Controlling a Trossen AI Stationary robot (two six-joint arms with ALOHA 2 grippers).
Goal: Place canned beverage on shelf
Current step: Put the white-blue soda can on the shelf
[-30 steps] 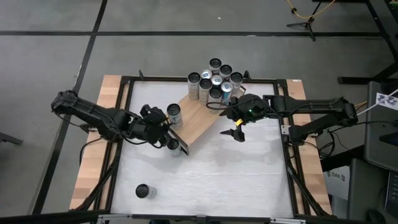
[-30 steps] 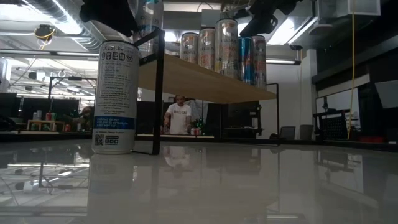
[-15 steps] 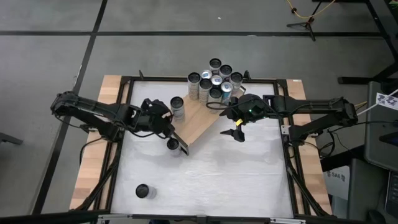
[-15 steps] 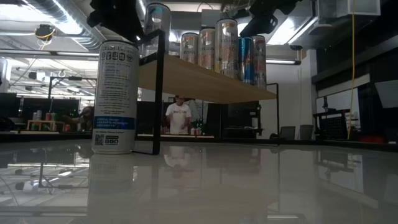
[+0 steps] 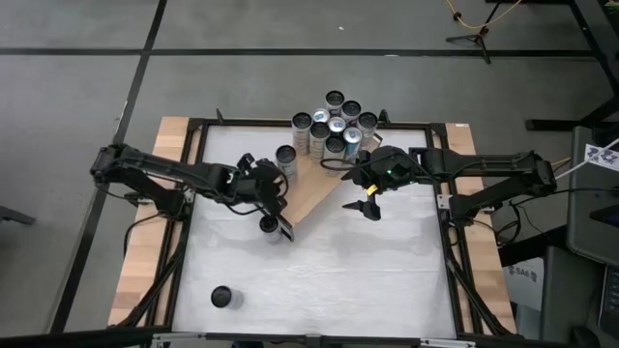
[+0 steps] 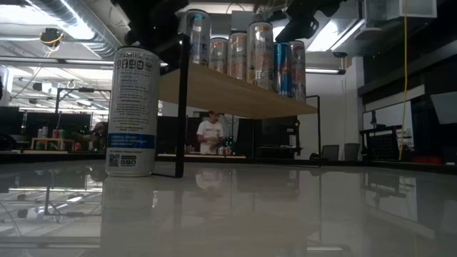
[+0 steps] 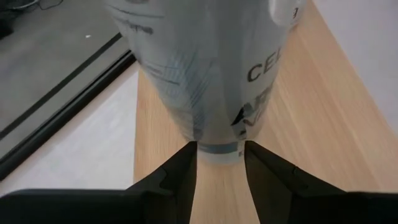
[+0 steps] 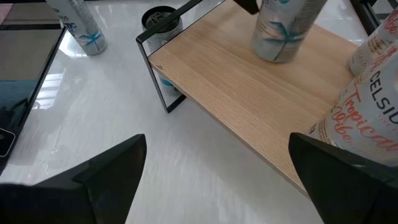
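Already the left pincer [image 5: 274, 184] pushes a pale slim can [image 5: 286, 159] along the light-brown wooden shelf [image 5: 314, 184]; right pincer [image 5: 368, 207] released; two more cans wait on the white counter [image 5: 329, 280].

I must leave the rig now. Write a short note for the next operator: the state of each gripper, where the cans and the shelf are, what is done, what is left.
Left gripper: part-closed, pushing a can, upright on the shelf board, apart from the group.
Right gripper: open, empty, over the white table beside the shelf.
Done: a cluster of cans stands at the shelf's far end.
Left: push this can on toward the group; two cans remain on the table, one by the shelf's near corner, one at the front left.
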